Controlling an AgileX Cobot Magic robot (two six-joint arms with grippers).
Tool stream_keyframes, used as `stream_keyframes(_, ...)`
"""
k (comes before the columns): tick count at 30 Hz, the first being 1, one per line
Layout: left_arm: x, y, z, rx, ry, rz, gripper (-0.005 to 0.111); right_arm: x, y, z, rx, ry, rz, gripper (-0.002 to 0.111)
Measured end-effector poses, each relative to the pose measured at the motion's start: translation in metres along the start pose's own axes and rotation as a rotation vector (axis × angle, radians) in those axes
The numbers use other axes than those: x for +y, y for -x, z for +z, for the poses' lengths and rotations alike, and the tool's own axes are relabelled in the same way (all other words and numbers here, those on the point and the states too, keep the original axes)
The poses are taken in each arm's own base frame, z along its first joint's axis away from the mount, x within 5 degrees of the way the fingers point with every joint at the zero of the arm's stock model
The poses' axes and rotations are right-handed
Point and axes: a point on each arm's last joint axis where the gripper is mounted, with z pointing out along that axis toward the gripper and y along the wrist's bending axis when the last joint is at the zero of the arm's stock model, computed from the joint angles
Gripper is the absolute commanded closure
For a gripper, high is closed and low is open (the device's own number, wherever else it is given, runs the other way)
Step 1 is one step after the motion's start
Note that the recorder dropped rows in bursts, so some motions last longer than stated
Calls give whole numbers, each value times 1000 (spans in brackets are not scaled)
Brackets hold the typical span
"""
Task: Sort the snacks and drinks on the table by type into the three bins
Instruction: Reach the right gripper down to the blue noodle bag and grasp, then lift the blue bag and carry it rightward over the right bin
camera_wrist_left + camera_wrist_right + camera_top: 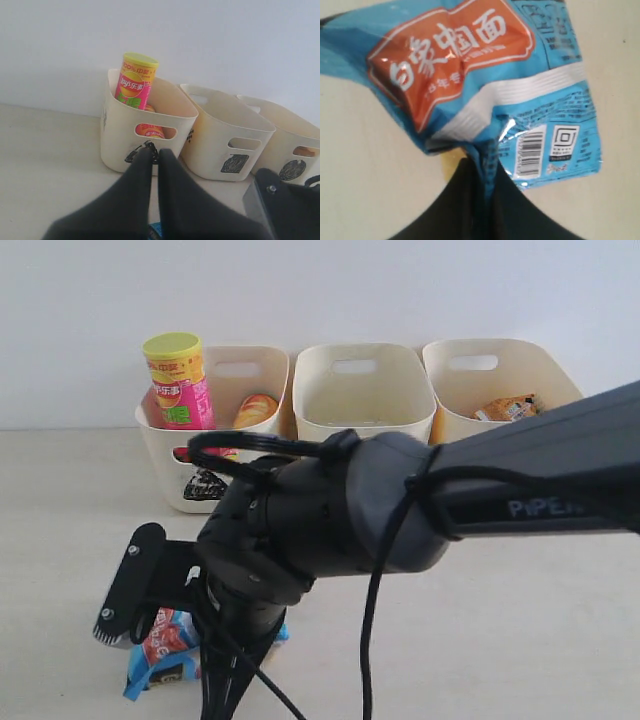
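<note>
Grasp step: the right gripper [482, 161] clamped the blue-white bag [165, 640] at lower left of the exterior view; the left gripper [154, 156] sat closed, empty. The next move likely required lifting it to the upper-right bin [490, 382] holding the orange-brown bag [510, 407].

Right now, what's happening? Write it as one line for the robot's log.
right claw: shut on blue bag | left claw: shut, empty | left bin: pink can inside | right bin: orange bag inside
</note>
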Motion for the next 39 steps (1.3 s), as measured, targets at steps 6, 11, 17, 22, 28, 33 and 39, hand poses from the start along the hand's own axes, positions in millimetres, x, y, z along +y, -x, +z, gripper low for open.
stream_keyframes(6, 0, 0, 0, 0, 0, 0, 103, -14, 1, -40, -45, -41, 28, 108)
stream_keyframes(11, 0, 0, 0, 0, 0, 0, 103, -21, -1, -72, -66, -67, 45, 108)
stream_keyframes(17, 0, 0, 0, 1, -1, 0, 103, -22, -4, -82, -45, -67, 50, 108)
stream_keyframes(22, 0, 0, 0, 1, -1, 0, 103, -17, -3, -77, -47, -14, 102, 108)
stream_keyframes(28, 0, 0, 0, 4, -3, 0, 103, -6, -7, -50, 34, 70, 141, 82)
stream_keyframes(33, 0, 0, 0, 4, -3, 0, 103, 4, -10, -37, 89, 152, 183, 15)
stream_keyframes(39, 0, 0, 0, 4, -3, 0, 103, 6, -8, -37, 83, 175, 238, 8)
